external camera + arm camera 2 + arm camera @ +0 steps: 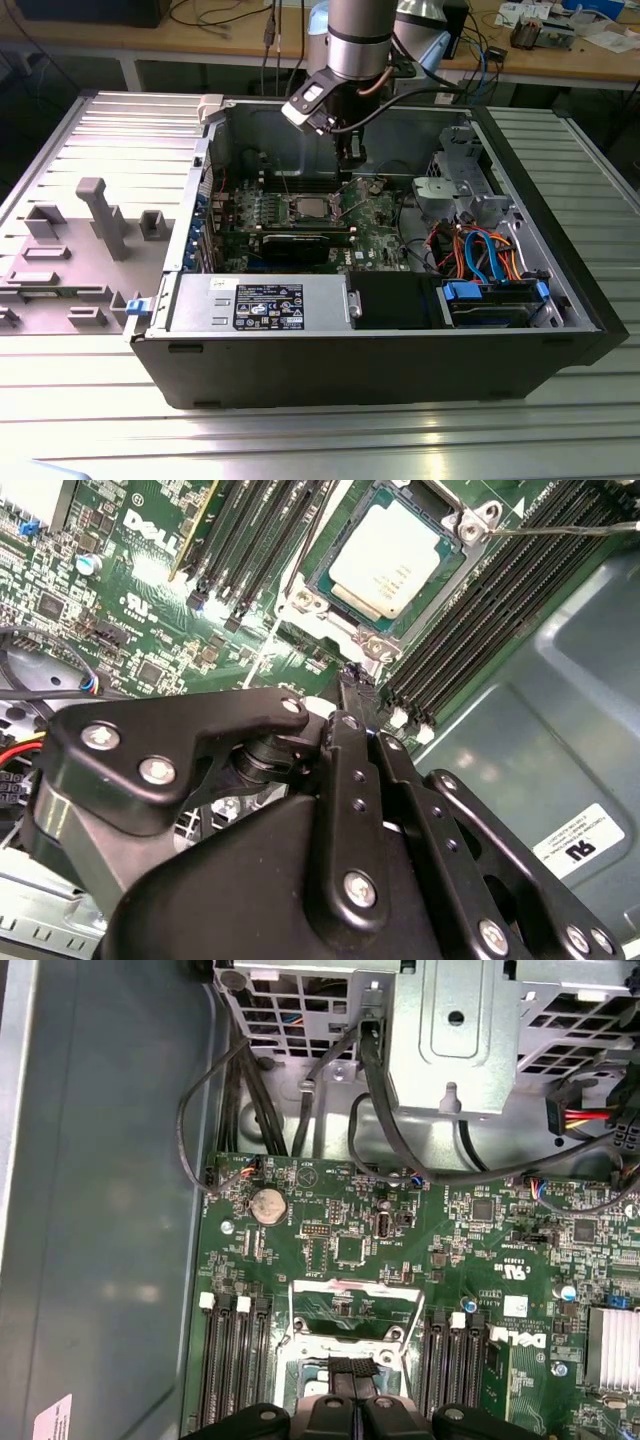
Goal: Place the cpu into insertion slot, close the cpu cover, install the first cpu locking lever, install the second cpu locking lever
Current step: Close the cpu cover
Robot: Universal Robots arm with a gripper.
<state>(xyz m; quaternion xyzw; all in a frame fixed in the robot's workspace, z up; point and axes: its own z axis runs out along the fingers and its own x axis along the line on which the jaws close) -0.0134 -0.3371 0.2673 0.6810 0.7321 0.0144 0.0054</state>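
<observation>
With the cpu [392, 555] seated in the insertion slot [345, 605], the gripper [348, 677] hangs just beside it, jaws together, probably to act as a narrow pusher.

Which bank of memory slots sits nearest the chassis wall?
The long black memory slots bordering the grey metal wall; the other bank lies mid-board.

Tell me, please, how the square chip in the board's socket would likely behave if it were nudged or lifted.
The chip looks thin, flat and metal-topped, so it is probably stiff and light. Its smooth, shiny top likely offers little grip. Sitting low inside the socket, it would probably resist a sideways push rather than slide.
</observation>
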